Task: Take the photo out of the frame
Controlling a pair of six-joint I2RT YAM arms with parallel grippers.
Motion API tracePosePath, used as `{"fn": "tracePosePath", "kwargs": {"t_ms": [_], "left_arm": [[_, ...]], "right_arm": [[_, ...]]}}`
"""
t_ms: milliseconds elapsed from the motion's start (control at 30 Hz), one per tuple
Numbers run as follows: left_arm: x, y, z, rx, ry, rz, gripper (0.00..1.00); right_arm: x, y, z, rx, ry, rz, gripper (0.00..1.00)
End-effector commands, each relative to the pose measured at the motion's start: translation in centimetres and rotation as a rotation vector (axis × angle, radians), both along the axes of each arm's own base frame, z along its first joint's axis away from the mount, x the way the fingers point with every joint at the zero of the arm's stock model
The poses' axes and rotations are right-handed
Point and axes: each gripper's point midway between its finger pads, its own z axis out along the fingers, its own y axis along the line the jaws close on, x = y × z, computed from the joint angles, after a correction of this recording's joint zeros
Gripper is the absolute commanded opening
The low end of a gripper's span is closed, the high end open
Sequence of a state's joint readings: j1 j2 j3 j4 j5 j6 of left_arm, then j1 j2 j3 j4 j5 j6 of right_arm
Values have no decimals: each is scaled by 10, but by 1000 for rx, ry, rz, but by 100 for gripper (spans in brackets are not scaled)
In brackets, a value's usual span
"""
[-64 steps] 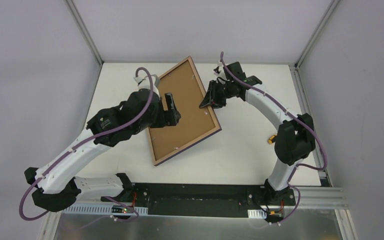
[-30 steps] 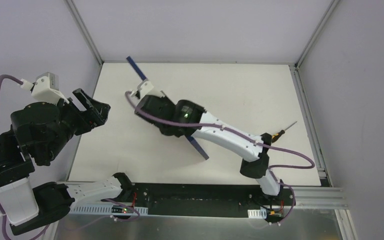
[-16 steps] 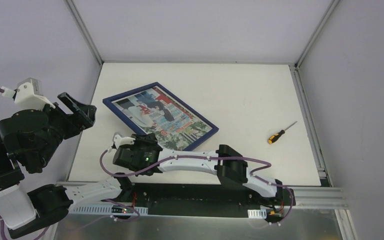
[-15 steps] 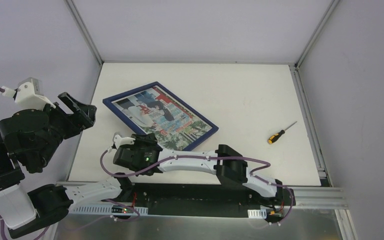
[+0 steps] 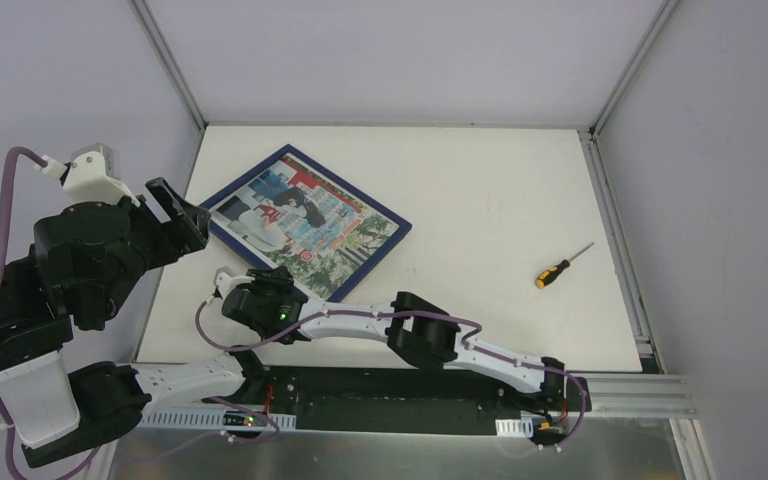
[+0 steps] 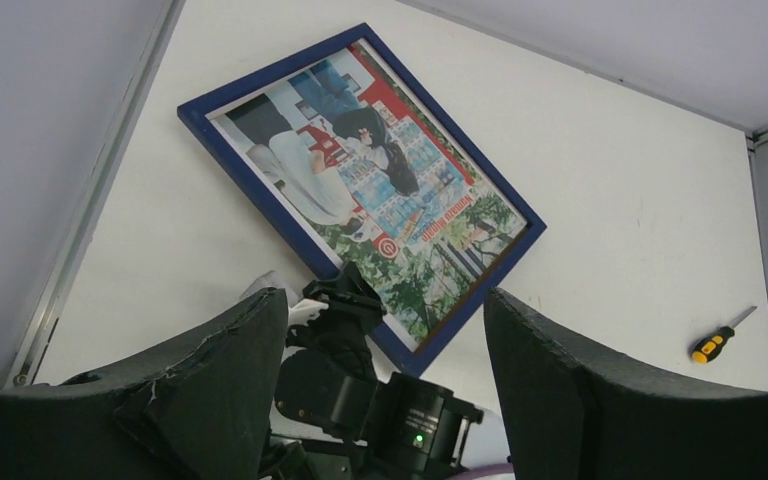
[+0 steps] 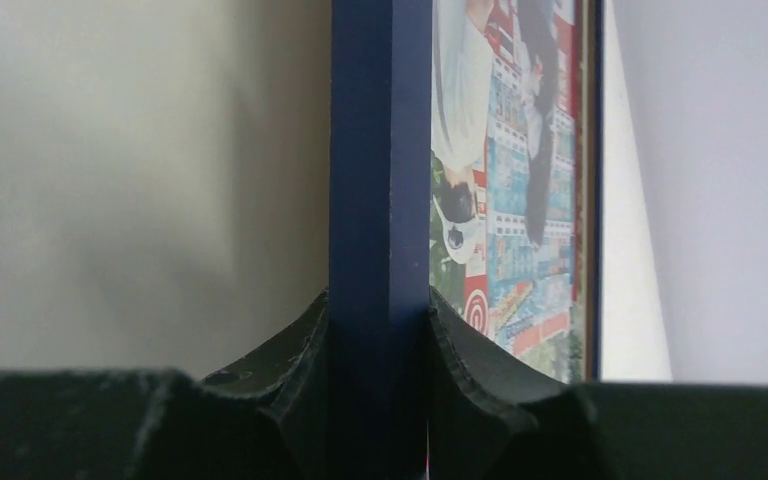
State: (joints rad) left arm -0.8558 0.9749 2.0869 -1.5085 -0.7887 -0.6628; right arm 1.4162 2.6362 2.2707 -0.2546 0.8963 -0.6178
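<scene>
At the left side of the table (image 5: 490, 180), we find the left gripper (image 5: 192, 222) raised on its arm above the table's left edge. Its fingers (image 6: 210, 380) are spread wide and hold nothing; the left wrist view looks down between them onto the workpiece.

Just right of it, the right arm lies low along the near edge and reaches across to the left. The right gripper (image 5: 278, 283) meets the frame (image 5: 348, 186) at its near edge. In the right wrist view, the two fingers (image 7: 300, 340) pinch the navy border (image 7: 380, 150) from both sides, with the border filling the gap between them.

The frame lies face up, turned diagonally, on the left half of the table. We cannot tell whether the gripped edge is lifted off the surface. The photo (image 5: 300, 220) sits inside the frame, its red, blue, white and green collage facing upward and bounded on all sides by the border.

Well apart, near the right edge, a screwdriver (image 5: 558, 268) with a yellow and black handle lies on the table.
</scene>
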Motion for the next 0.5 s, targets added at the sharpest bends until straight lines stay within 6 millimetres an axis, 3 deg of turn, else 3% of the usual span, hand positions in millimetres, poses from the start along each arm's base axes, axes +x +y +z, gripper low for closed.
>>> {"fn": "tracePosePath", "kwargs": {"t_ms": [0,100,467], "left_arm": [[0,-3,-4,23,21,-15,73],[0,-5,-5,15,27,-19,73],[-2,-9,-10,-6,52,-26,73]], "right_arm": [[19,55,32,294,44,79,0],[29,60,26,314,47,91,0],[21,80,23,391,112,145,0]]}}
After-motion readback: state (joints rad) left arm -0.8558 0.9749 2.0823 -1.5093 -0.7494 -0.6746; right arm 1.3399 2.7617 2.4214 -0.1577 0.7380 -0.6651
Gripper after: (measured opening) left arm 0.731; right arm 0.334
